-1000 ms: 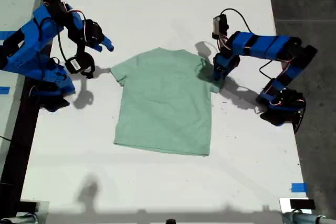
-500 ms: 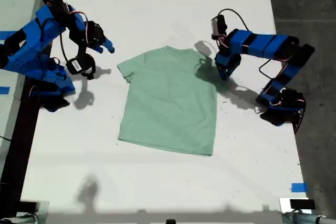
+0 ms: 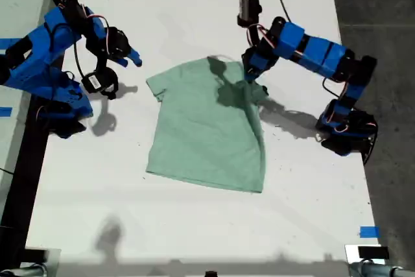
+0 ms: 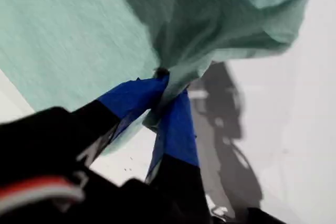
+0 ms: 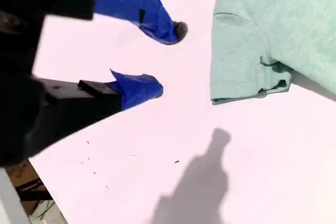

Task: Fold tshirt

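A plain pale mint-green short-sleeved cloth tshirt (image 3: 206, 131) lies mostly flat in the middle of the white table (image 3: 194, 4), with no print or readable label. My first gripper (image 4: 164, 85), on the exterior view's right, has its blue jaws pinched together on a bunched sleeve, lifting it over the shirt's body. My second gripper (image 5: 165, 59) hangs over bare table beside the other sleeve, jaws apart and holding nothing.
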